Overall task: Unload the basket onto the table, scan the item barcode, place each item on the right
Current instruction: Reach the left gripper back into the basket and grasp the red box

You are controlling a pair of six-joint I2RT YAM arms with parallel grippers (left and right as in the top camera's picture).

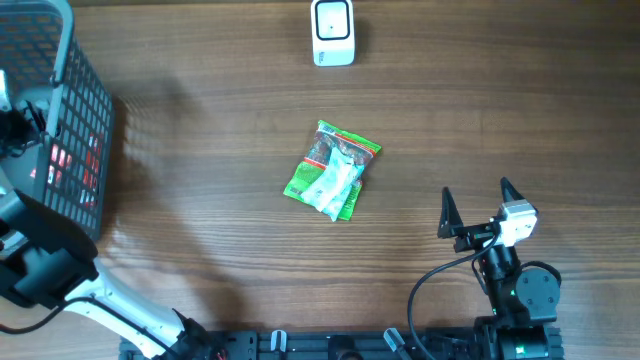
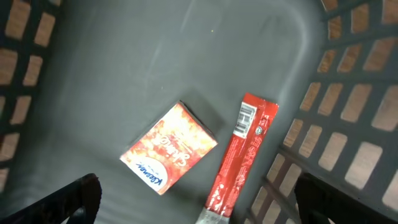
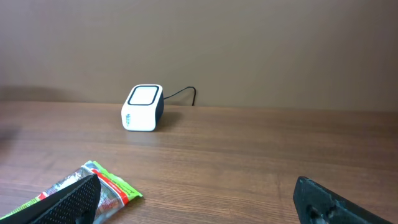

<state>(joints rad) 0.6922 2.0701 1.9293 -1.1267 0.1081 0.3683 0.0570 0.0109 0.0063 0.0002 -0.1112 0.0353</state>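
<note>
The green snack packet (image 1: 333,171) lies flat on the table, well apart from the barcode scanner (image 1: 332,33), on the arms' side of it. It looks light, crinkly and floppy, so a pinch on a sealed edge is probably best. The right gripper (image 1: 475,188) is spread wide and empty. The left gripper (image 2: 196,186) is spread too, over the basket (image 1: 90,110) floor, with nothing in it.

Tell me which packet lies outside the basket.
The green packet, alone on the table; the red stick and orange tissue pack lie inside the basket.

bare table (image 1: 200,150) rings the green packet (image 1: 333,170); basket (image 2: 348,93) walls close around the left claw (image 2: 199,205).
</note>
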